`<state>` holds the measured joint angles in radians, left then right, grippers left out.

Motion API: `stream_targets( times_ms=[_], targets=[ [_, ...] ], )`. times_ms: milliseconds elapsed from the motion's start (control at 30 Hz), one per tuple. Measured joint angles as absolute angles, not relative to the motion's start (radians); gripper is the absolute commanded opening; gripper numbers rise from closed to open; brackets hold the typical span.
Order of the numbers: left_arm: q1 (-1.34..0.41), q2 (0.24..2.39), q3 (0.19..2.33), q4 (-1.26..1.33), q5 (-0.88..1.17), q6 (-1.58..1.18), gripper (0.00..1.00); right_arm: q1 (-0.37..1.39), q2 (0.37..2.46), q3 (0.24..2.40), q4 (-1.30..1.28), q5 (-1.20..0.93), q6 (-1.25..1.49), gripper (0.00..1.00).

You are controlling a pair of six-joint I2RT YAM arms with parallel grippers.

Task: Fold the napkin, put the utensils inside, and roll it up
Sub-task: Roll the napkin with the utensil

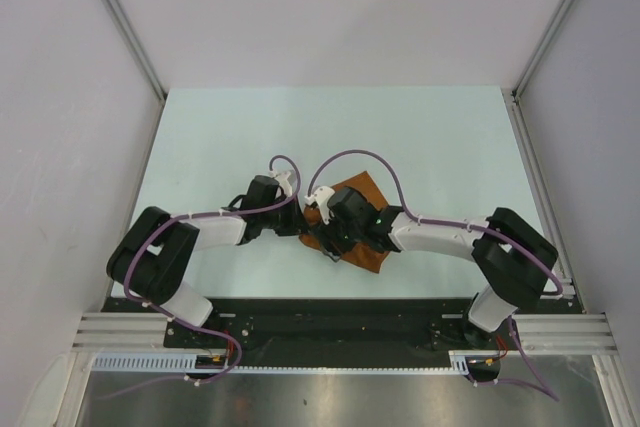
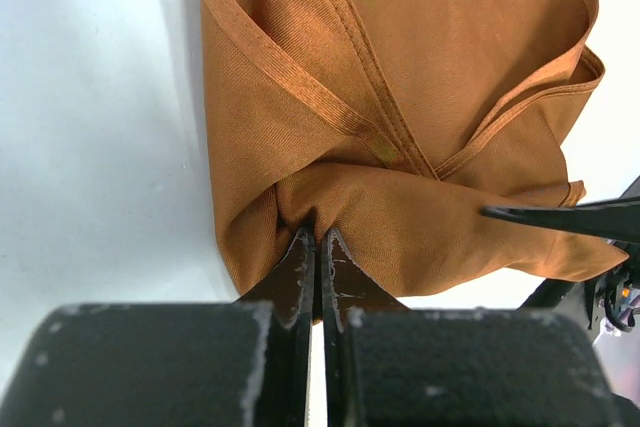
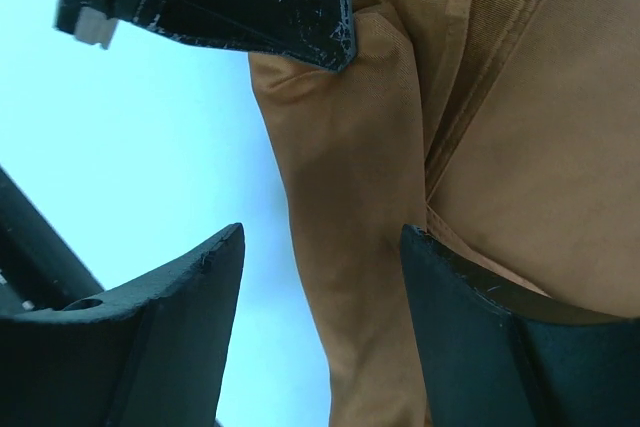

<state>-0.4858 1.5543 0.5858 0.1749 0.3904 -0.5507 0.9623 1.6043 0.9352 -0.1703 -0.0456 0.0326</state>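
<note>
We've got one napkin [image 2: 450, 67] bunched on the table [image 2: 90, 147], two arms crowding it: left fingers [image 2: 300, 272] pinching a fold tight, right fingers [image 3: 470, 317] spread wide astride it.

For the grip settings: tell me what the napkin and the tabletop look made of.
The napkin: woven cloth, matte rust-orange, likely cotton or a blend; fine weave ribs, stitched hems and soft folds show. The tabletop: smooth, hard, pale sheet with faint sheen, perhaps laminate or painted board; unclear which.

Black-and-white arms [image 1: 215, 232]; looping purple cables [image 1: 355, 153]; matte black tool fingers [image 2: 295, 282], edges scuffed pale.
</note>
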Motion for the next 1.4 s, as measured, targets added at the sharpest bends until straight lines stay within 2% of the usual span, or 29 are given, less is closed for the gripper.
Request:
stream_targets(
  times_ms=[400,500,567,600,633,700,733,800,833,867,1000,1200,1400],
  targets=[
    [-0.482,1.556,0.591,0.168,0.399,-0.55,0.0,0.968,1.703,0.935,-0.121,-0.022,-0.013,0.65],
    [-0.481,1.556,0.591,0.169,0.404,-0.55,0.0,0.968,1.715,0.935,-0.111,-0.002,-0.019,0.61],
    [-0.478,1.556,0.593,0.168,0.407,-0.551,0.01,0.97,1.718,0.935,-0.11,0.012,-0.019,0.54],
    [-0.477,1.556,0.594,0.168,0.408,-0.551,0.03,0.971,1.72,0.935,-0.109,0.022,-0.02,0.5],
    [-0.474,1.556,0.596,0.168,0.413,-0.551,0.11,0.973,1.723,0.936,-0.107,0.039,-0.019,0.4],
    [-0.469,1.555,0.601,0.167,0.42,-0.554,0.22,0.973,1.727,0.938,-0.107,0.054,-0.017,0.29],
    [-0.466,1.551,0.603,0.168,0.422,-0.558,0.34,0.973,1.73,0.94,-0.105,0.062,-0.012,0.21],
    [-0.456,1.535,0.604,0.169,0.425,-0.566,0.45,0.972,1.734,0.944,-0.103,0.063,-0.007,0.14],
    [-0.448,1.521,0.604,0.166,0.426,-0.572,0.53,0.97,1.734,0.944,-0.102,0.055,-0.001,0.12],
    [-0.44,1.505,0.604,0.166,0.426,-0.577,0.56,0.968,1.734,0.944,-0.102,0.044,0.003,0.12],
    [-0.393,1.405,0.596,0.164,0.418,-0.587,0.63,0.958,1.733,0.949,-0.112,-0.031,0.023,0.1],
    [-0.356,1.225,0.513,0.173,0.37,-0.569,0.69,0.916,1.745,0.965,-0.167,-0.291,0.082,0.09],
    [-0.362,1.165,0.417,0.188,0.374,-0.549,0.74,0.818,1.795,0.966,-0.174,-0.559,0.156,0.09]
  ],
)
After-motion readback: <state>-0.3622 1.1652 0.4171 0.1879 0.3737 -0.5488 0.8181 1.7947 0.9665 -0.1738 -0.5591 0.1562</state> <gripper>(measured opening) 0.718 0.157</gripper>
